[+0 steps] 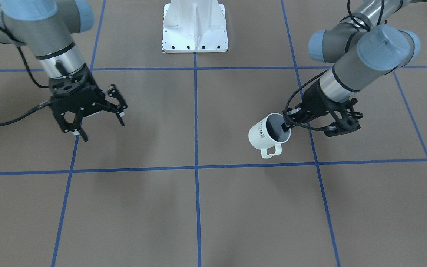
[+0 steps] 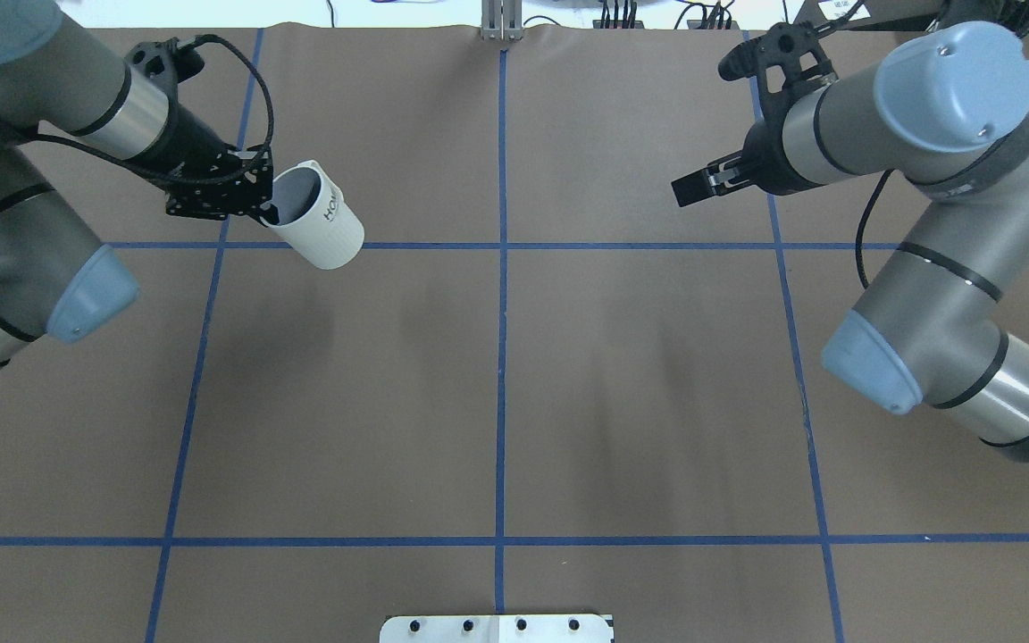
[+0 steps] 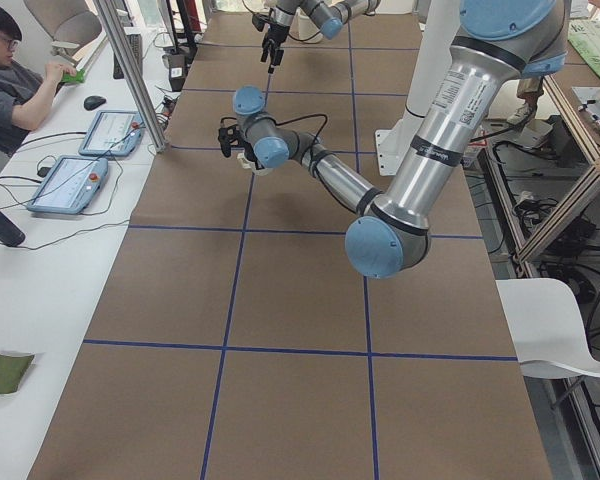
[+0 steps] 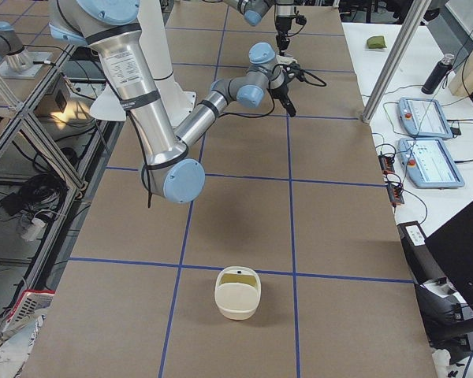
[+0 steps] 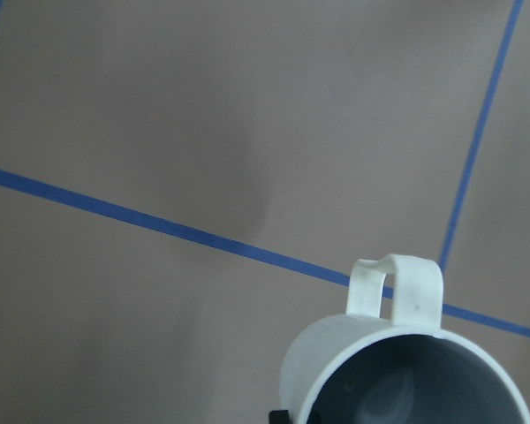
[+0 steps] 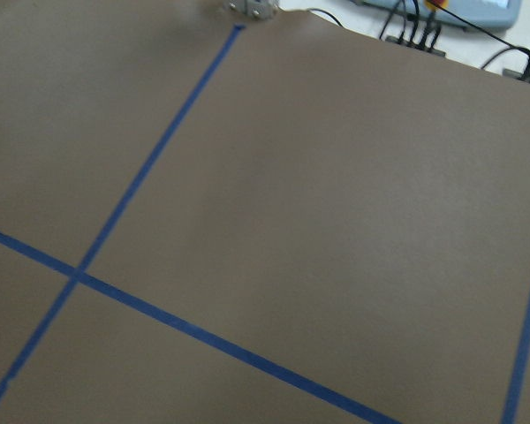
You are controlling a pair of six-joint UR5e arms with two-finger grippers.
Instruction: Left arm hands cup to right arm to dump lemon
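The cup (image 1: 266, 134) is a white mug with black "HOME" lettering, a smooth wall and a grey inside. My left gripper (image 1: 287, 124) is shut on its rim, one finger inside, and holds it tilted above the table, handle toward the operators' side. It also shows in the overhead view (image 2: 322, 223) and the left wrist view (image 5: 406, 371). No lemon shows inside it. My right gripper (image 1: 104, 131) is open and empty, hanging above the table far from the cup; in the overhead view (image 2: 690, 188) it points toward the middle.
The white robot base (image 1: 195, 29) stands at the table's robot side. Blue tape lines (image 2: 501, 357) grid the brown table. A cream container (image 4: 237, 293) with a yellowish inside sits at the table's right end. An operator (image 3: 15, 80) sits at the side desk.
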